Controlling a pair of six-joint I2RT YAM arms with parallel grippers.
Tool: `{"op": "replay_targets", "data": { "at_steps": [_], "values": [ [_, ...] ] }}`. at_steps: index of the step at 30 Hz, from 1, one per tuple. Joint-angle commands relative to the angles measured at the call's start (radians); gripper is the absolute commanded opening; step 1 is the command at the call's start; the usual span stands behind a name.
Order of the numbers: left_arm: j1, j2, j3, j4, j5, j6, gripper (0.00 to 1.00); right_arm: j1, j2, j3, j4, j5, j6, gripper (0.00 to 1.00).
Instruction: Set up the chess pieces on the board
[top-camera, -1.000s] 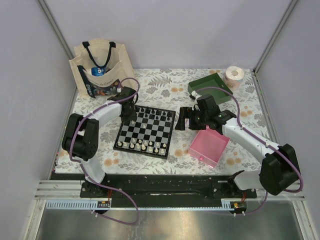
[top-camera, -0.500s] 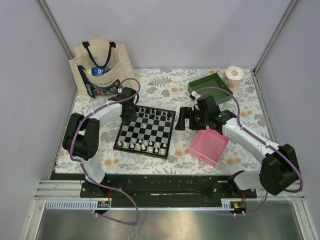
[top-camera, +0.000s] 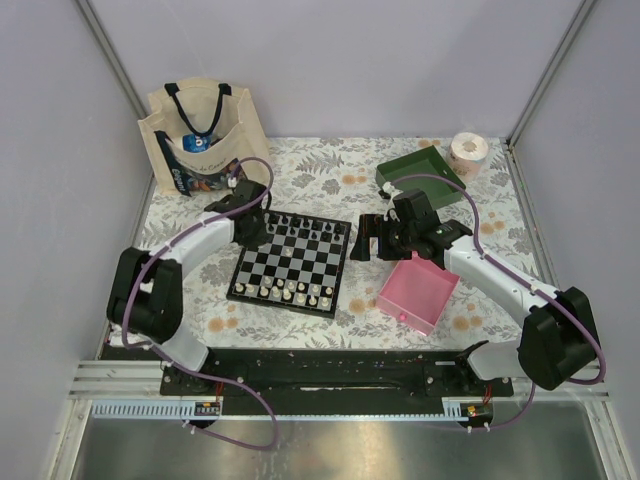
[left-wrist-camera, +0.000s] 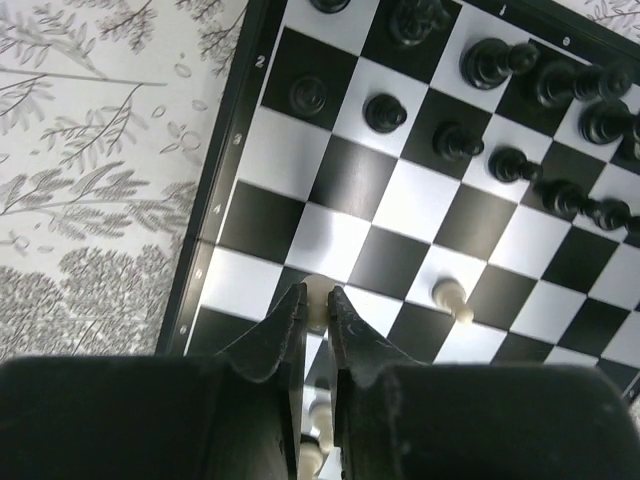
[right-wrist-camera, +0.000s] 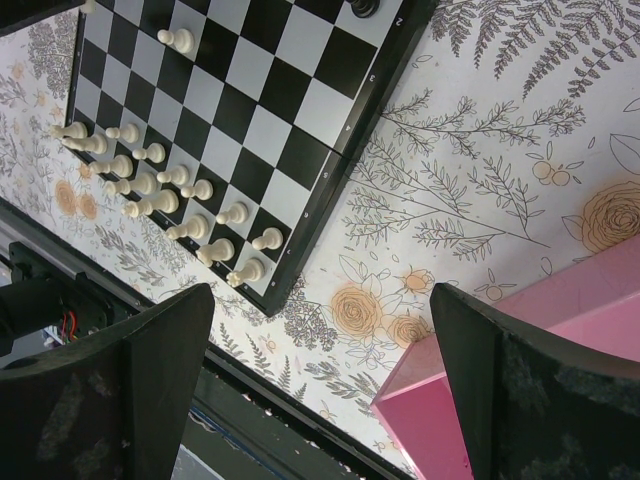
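Note:
The board (top-camera: 300, 265) lies on the flowered cloth left of centre. Black chess pieces (top-camera: 315, 232) stand along its far rows and cream-white ones (top-camera: 295, 292) along its near rows. My left gripper (top-camera: 255, 226) hangs over the board's far left corner. In the left wrist view it (left-wrist-camera: 317, 292) is shut on a cream-white piece (left-wrist-camera: 316, 284), pinched at the fingertips over a square by the board's edge. A lone white pawn (left-wrist-camera: 452, 296) stands to its right. My right gripper (top-camera: 365, 240) hovers open and empty between the board and the pink tray (top-camera: 418, 290).
A cloth tote bag (top-camera: 200, 140) stands at the back left. A green tray (top-camera: 420, 168) and a paper roll (top-camera: 468, 150) sit at the back right. The pink tray's corner (right-wrist-camera: 560, 330) shows beside the right fingers.
The left jaws have closed onto the cream-white piece. The left arm's elbow has swung out to the left. The right arm has not moved.

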Motion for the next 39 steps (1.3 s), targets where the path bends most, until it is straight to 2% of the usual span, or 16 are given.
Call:
{"op": "replay_targets", "data": {
  "at_steps": [1,6,13,39],
  "values": [
    [-0.004,-0.127,-0.070,-0.015,-0.033,-0.027,0.02,0.004,-0.003,0.036,0.023,-0.026,0.017,0.99],
    [-0.005,-0.226,-0.202,-0.001,-0.003,-0.068,0.00,0.004,0.009,0.044,0.029,-0.040,0.024,0.99],
    [-0.012,-0.297,-0.277,-0.018,-0.019,-0.067,0.00,0.004,0.027,0.053,0.030,-0.055,0.018,1.00],
    [-0.025,-0.244,-0.277,-0.016,0.050,-0.004,0.00,0.004,0.044,0.064,0.035,-0.066,0.024,1.00]
  ]
}}
